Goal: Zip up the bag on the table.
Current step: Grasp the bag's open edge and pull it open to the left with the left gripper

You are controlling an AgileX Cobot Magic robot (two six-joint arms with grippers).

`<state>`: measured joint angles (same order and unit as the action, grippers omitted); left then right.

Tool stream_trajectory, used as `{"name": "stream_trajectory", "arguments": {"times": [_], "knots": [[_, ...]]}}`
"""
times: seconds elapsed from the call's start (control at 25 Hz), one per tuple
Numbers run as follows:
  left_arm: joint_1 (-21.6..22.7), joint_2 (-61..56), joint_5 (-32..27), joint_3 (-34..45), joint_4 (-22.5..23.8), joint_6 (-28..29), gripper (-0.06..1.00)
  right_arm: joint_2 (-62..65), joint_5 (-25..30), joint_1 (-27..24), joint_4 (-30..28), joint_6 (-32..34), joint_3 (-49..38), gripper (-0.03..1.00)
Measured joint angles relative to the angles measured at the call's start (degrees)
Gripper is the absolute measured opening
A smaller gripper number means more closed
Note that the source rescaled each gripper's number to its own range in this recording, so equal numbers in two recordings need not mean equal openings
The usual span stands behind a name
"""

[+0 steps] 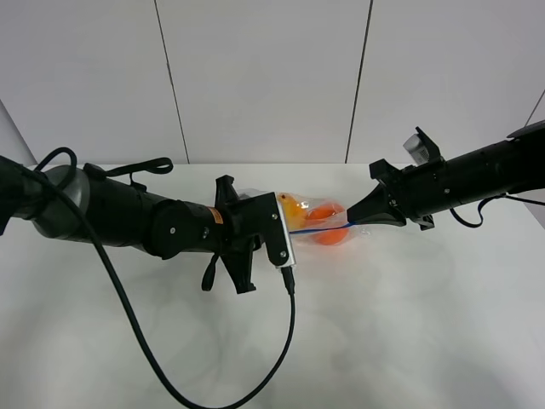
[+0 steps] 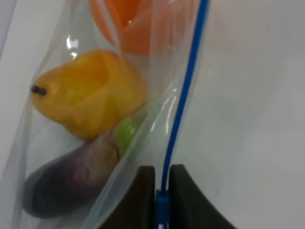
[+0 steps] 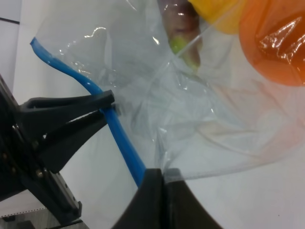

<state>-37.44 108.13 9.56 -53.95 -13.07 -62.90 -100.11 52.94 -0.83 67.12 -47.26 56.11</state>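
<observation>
The left gripper (image 2: pixel 162 179) and right gripper (image 3: pixel 159 177) are each pinched tight on the blue zipper strip (image 2: pixel 183 95) of the bag (image 1: pixel 319 217). The bag lies near the far edge of the table (image 1: pixel 383 324), midway along. I'd say the sealing step is in hand. Next, one gripper needs to anchor the strip while the other slides along it.

Clear, crinkled zip bag (image 1: pixel 317 213) lies toward 12 o'clock on the plain white table (image 1: pixel 409 332), its blue zipper strip (image 2: pixel 188 81) stretched taut from 9 to 3 o'clock. Yellow (image 2: pixel 90 90), orange (image 2: pixel 133 24) and purple produce (image 2: pixel 66 181) shows through the plastic.
</observation>
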Motion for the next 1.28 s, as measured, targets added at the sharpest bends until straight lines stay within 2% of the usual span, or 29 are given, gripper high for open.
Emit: {"name": "stream_trajectory", "arguments": {"times": [0.36, 1.28], "knots": [[0.7, 0.0, 0.0, 0.0, 0.0, -2.0, 0.00, 0.0, -0.3, 0.0, -0.1, 0.0, 0.0, 0.00], [12.0, 0.0, -0.4, 0.0, 0.0, -2.0, 0.00, 0.0, -0.9, 0.0, -0.1, 0.0, 0.0, 0.00]]}}
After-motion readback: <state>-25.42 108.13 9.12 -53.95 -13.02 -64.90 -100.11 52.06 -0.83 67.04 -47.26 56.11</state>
